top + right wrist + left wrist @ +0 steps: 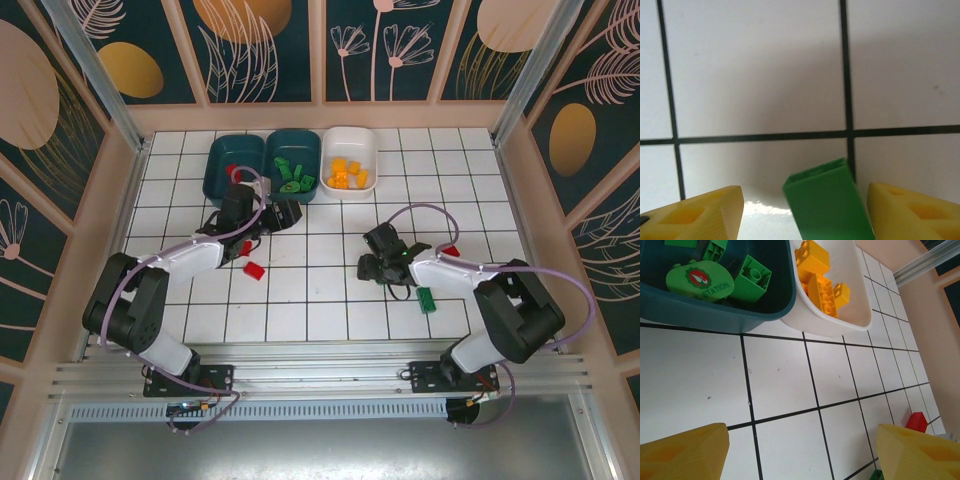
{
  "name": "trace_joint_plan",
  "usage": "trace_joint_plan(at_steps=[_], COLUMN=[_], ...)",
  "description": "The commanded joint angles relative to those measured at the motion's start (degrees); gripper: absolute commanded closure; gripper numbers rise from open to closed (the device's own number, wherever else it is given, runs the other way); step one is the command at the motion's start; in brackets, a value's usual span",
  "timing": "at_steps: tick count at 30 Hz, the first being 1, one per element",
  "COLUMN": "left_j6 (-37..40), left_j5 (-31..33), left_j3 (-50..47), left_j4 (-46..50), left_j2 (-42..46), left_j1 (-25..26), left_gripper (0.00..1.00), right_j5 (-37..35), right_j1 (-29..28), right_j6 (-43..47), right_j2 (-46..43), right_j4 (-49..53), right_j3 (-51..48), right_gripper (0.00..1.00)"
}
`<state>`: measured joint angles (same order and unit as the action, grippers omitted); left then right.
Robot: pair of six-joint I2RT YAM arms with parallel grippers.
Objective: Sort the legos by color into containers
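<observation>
while the left gripper (800, 445) hangs over bare tiles with its yellow fingers (685, 452) spread wide and nothing between them, the far row runs from a left teal tub (222, 185) holding one red brick (232, 171), past a middle teal tub (295, 145) of green legos (293, 178), to a white tub (349, 143) of orange-yellow legos (349, 177). a loose red brick (254, 269) lies by the left arm. the right gripper (805, 210) stands parted too, a green brick (827, 205) on the floor between its fingers, nearer the right one, unclamped.
</observation>
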<state>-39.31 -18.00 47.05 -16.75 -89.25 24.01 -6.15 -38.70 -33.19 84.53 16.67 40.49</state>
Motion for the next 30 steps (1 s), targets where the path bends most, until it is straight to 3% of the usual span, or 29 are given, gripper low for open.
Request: trace_joint_plan(at_steps=[1, 8, 13, 17, 22, 25, 27, 30], left_j6=[0.2, 0.2, 0.1, 0.2, 0.8, -0.3, -2.3, -7.2], left_j5=[-0.9, -1.6, -1.1, -0.6, 1.2, 6.1, 12.9, 23.2], left_j3=[-0.8, -1.1, -2.3, -3.4, -4.5, -7.0, -11.0, -18.0], left_j4=[0.0, 0.0, 0.2, 0.6, 1.8, 1.7, 1.4, 1.6], left_j2=[2.4, 2.2, 3.3, 4.5, 6.9, 9.1, 12.4, 18.9], left_j1=[0.0, 0.0, 0.0, -0.1, 0.0, -0.1, -0.1, -0.1], left_gripper=[0.23, 0.23, 0.23, 0.23, 0.23, 0.22, 0.20, 0.07], right_j5=[-0.3, -7.3, -10.7, -13.0, -14.2, -14.0, -13.3, -12.9], right_j1=[-2.2, -3.5, -3.5, -4.9, -6.4, -6.5, -6.5, -6.3], right_j6=[-2.1, -3.4, -4.1, -4.1, -2.5, 0.0, 2.1, 5.5], right_j2=[-1.5, 2.6, 5.6, 6.0, 4.5, 5.2, 7.2, 13.4], right_j4=[0.1, 3.0, 4.5, 3.0, 1.3, -1.9, -5.1, -9.3], right_j3=[-1.1, 2.0, 4.0, 4.9, 8.6, 13.1, 17.4, 25.5], right_gripper=[0.33, 0.35, 0.43, 0.66, 0.72, 0.73, 0.74, 0.74])
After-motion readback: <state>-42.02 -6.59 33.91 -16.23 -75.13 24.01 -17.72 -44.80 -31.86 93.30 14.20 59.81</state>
